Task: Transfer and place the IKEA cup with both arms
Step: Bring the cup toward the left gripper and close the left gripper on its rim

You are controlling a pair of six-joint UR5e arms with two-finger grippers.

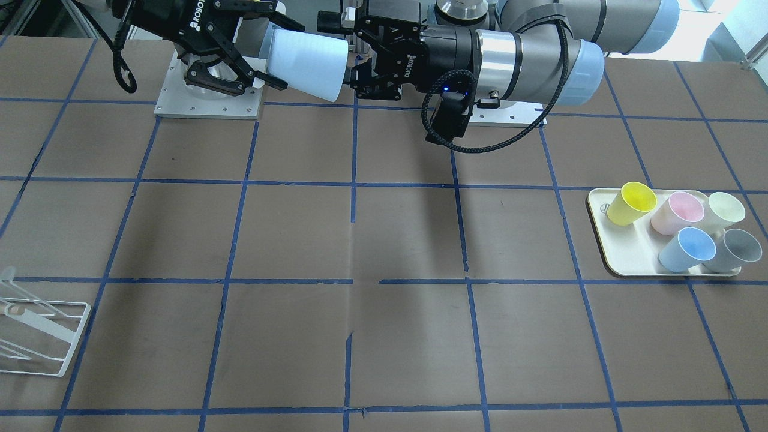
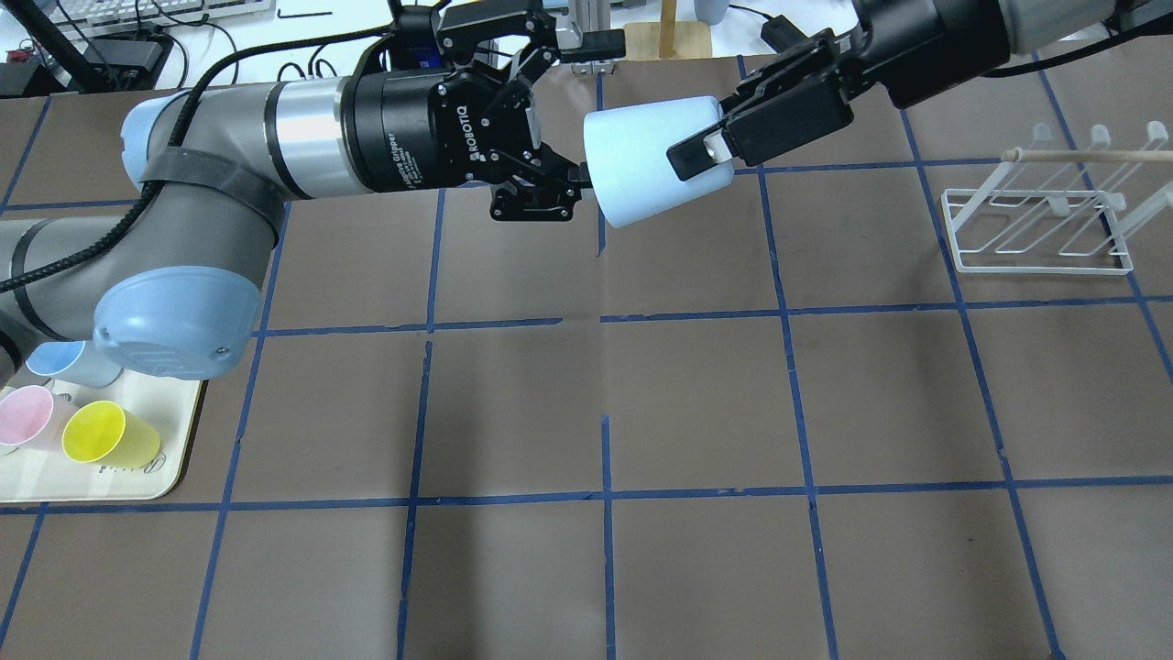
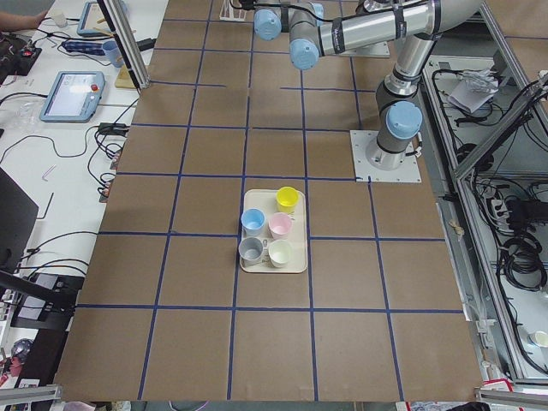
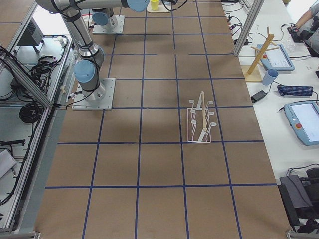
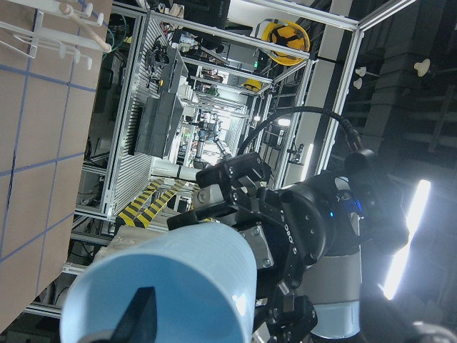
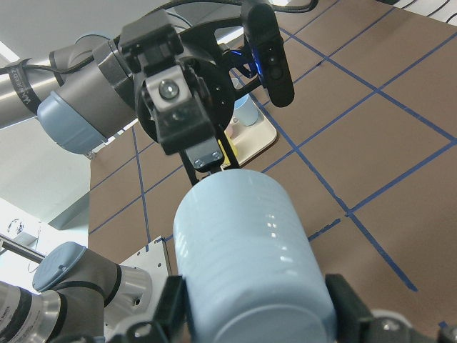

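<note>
Upper centre, a pale-blue cup (image 2: 641, 160) is being held sideways above the tabletop (image 2: 696, 403) by the right tool (image 2: 710, 147); the left tool (image 2: 554, 115) is being shown wide open. Likely light, slick, squeezable: gentle sidewall grip.

ROBOTIQ on left tool (image 2: 561, 115) body; same, partly cropped, on right tool (image 1: 271, 53). No other txt legible.
</note>
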